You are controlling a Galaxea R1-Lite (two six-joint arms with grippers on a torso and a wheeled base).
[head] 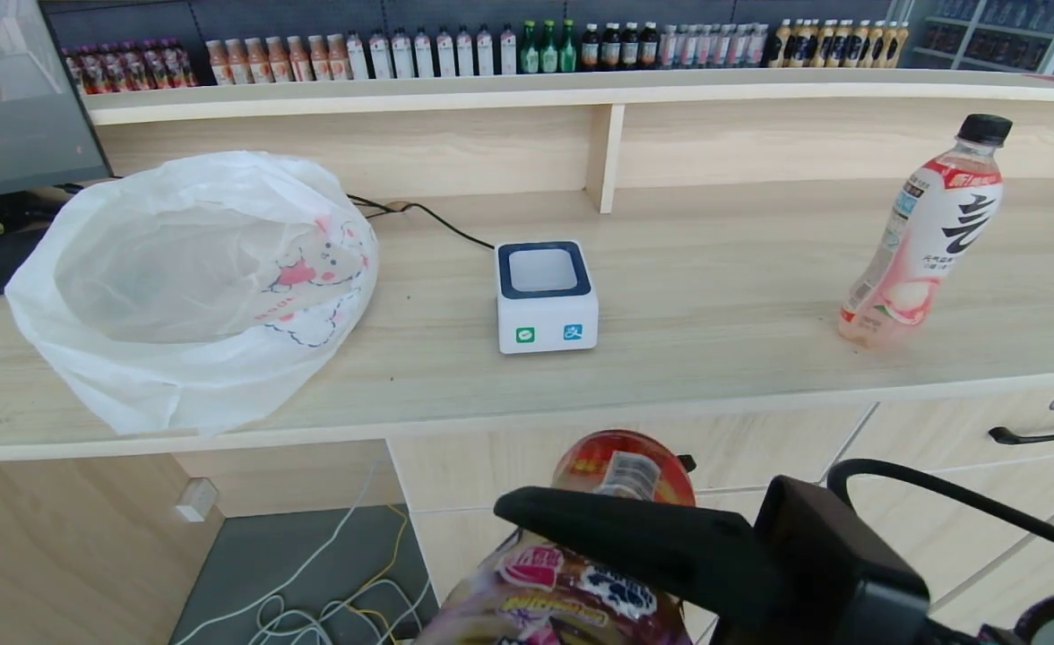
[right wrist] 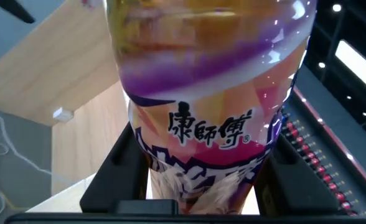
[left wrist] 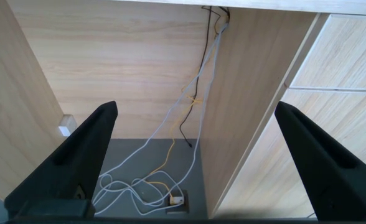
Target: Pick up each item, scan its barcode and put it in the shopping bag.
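The right gripper [right wrist: 201, 174] has its jaws closed on the held noodle cup, one jaw on each side of the label. The cup lies tilted at the lower centre of the head view, below the bench [head: 715, 296] edge and well apart from everything on it. A pale patch on its upper end is the barcode. A grip on the body leaves the label free to be turned toward a reader, which fits the scanning step.

The scanner [head: 545, 296] sits mid-frame on the bench with its window facing up, so an item has to be brought over it label-down. The bag [head: 191, 287] lies at the left of the frame, mouth spread wide toward the robot, ready for a drop from above. A pink bottle [head: 926, 233] stands upright at the right of the frame, waiting its turn.

The left gripper [left wrist: 195, 109] has its jaws wide open on nothing, low in front of the cabinet with floor cables [left wrist: 152, 180] beyond.

Judged from this, scanning the held cup comes next.
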